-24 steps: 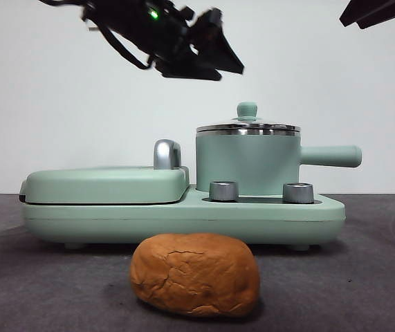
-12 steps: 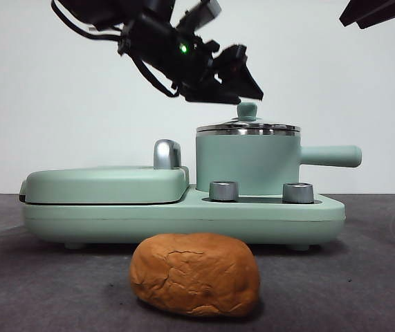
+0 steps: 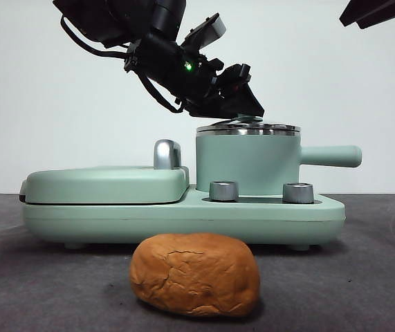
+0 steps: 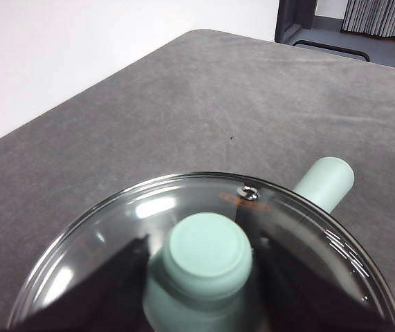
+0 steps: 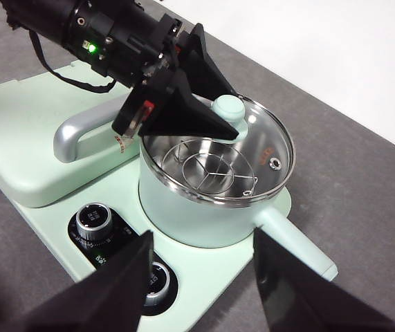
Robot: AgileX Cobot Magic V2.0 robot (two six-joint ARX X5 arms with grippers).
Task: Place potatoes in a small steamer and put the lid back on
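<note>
Grey table (image 3: 377, 277) (felt-like) bears potato (image 3: 194, 274), cooker (image 3: 183, 218).

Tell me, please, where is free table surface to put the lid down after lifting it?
Bare grey table lies right of the potato, and more lies left of it. Above the steamer is crowded: the left tool straddles the lid knob.

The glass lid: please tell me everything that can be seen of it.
The lid is a round pane of clear glass with a steel rim, a small vent hole near its edge and a mint-green knob on top. It sits flat and closed on the small steamer; a wire rack shows through the glass. The left gripper has one black jaw on each side of the knob; whether they press it cannot be told.
</note>
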